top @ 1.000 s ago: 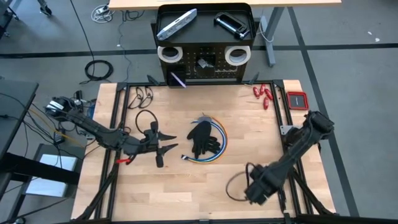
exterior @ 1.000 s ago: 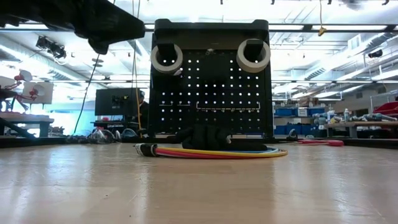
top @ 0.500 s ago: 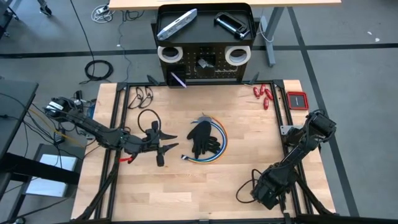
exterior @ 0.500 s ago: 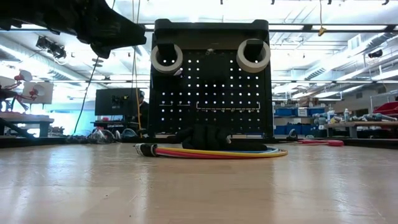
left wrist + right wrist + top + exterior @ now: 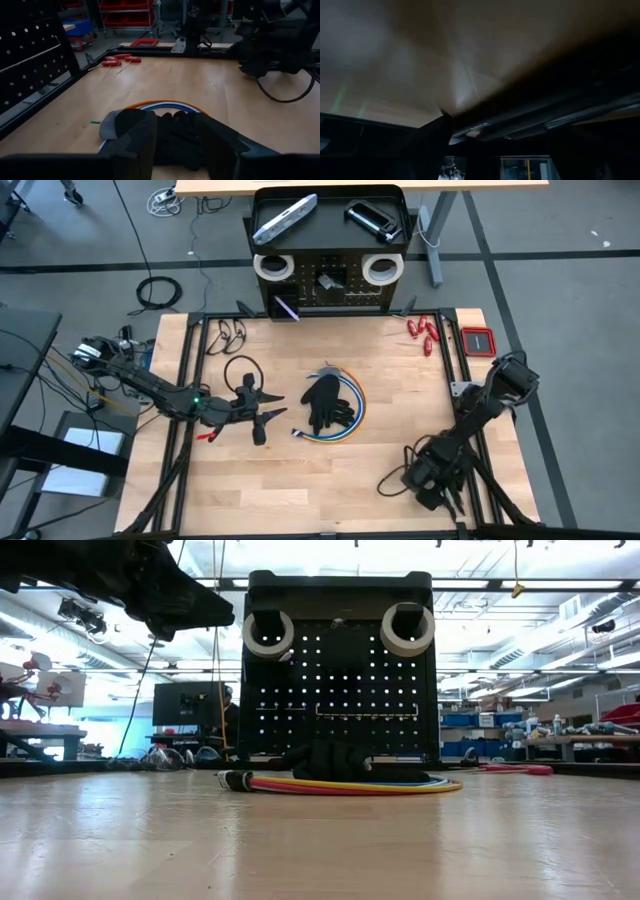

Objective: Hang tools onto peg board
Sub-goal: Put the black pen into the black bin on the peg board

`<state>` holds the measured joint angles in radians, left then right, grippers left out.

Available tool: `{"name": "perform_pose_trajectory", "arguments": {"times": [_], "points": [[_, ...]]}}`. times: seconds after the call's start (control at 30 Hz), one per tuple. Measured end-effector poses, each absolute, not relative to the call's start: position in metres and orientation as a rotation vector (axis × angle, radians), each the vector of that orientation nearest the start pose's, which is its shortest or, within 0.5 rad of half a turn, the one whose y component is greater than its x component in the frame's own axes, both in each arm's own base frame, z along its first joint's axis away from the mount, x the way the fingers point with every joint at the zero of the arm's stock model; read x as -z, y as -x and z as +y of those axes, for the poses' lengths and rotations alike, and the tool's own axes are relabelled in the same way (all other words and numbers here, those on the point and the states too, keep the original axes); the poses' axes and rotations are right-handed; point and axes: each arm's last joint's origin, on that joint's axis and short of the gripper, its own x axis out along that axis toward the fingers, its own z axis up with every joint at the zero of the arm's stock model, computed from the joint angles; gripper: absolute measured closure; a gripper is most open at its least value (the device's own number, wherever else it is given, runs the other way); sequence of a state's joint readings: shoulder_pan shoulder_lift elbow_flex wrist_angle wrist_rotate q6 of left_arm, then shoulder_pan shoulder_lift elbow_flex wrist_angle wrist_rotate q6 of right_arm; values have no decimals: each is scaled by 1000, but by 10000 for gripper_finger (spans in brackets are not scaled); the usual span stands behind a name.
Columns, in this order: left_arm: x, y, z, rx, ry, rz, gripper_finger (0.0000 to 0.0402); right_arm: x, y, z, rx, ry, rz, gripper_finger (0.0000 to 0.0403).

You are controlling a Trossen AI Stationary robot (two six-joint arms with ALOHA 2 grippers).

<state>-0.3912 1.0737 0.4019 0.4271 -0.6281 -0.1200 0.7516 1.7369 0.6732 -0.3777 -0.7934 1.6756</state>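
Left gripper (image 5: pixel 172 142) jaws stand part-open, empty, aimed at the black glove (image 5: pixel 325 402) lying on its cable coil mid-table; right gripper (image 5: pixel 428 480), its fingers unreadable, has pulled back to the near right corner; peg board (image 5: pixel 330 290) beyond, tape rolls (image 5: pixel 272 267) hung; glove comes next.

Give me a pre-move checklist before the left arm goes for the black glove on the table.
1. Left gripper jaws apart and empty: ok; the left wrist view shows a gap between its fingers with nothing in it.
2. Black glove in line ahead of the left gripper: ok.
3. Glove free of clutter: not ok; it lies on the coloured cable coil.
4. Right gripper out of the way: ok; it sits at the table's near right corner.
5. Free peg on the peg board for the glove: cannot tell.
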Motion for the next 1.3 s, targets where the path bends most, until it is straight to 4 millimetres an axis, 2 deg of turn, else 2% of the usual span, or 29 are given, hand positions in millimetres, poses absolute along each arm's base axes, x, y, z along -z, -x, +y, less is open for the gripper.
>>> {"name": "perform_pose_trajectory", "arguments": {"times": [0.17, 0.47, 0.57, 0.67, 0.73, 0.83, 0.97, 1.1, 1.2, 1.3], "points": [[-208, -203, -63, -262, -6, 200, 257, -101, -191, 159, 394, -1077, 2023, 120], [-207, -203, -62, -263, -7, 206, 257, -126, -228, 127, 442, -854, 1850, 187], [-207, -203, -62, -263, -9, 208, 257, -136, -234, 120, 486, -768, 1820, 204], [-207, -203, -62, -264, -11, 212, 257, -153, -241, 122, 496, -699, 1823, 210], [-206, -202, -62, -264, -16, 221, 257, -167, -243, 131, 487, -663, 1829, 208], [-205, -202, -62, -264, -18, 225, 257, -180, -235, 149, 497, -621, 1862, 204], [-205, -202, -62, -264, -18, 225, 257, -175, -218, 167, 549, -641, 1914, 207], [-205, -202, -62, -264, -18, 225, 257, -159, -215, 175, 514, -719, 1866, 219], [-205, -202, -62, -263, -17, 224, 257, -146, -215, 171, 495, -754, 1840, 225], [-206, -202, -62, -263, -17, 224, 257, -136, -208, 158, 591, -725, 1851, 228]]}}
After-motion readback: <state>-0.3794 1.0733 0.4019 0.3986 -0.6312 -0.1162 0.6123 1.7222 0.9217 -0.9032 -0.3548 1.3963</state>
